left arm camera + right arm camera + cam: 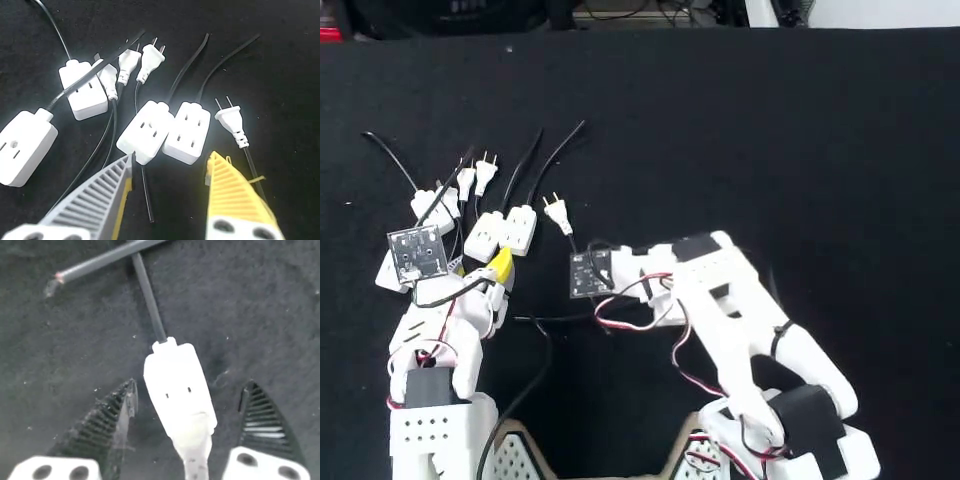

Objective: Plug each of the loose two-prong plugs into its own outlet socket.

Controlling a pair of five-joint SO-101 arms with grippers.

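Two white outlet sockets point(145, 131) point(186, 131) lie side by side on the black cloth. My left gripper point(171, 156) hangs open just short of them, grey finger on one side and yellow finger point(501, 262) on the other. A loose two-prong plug point(231, 121) point(556, 212) lies beside the pair. Three more plugs point(150, 60) point(128, 62) lie farther off, near another socket point(82, 90). My right gripper point(190, 384) stands open around a white connector body point(180, 395) with a black cord, without touching it. In the high view the right wrist board point(590, 272) hides that connector.
A larger white socket block point(22, 145) lies at the left end of the cluster. Black cords point(548, 160) fan out toward the back of the table. A cut cord end point(55, 280) lies beyond the right gripper. The back of the table's right half point(820, 150) is bare cloth.
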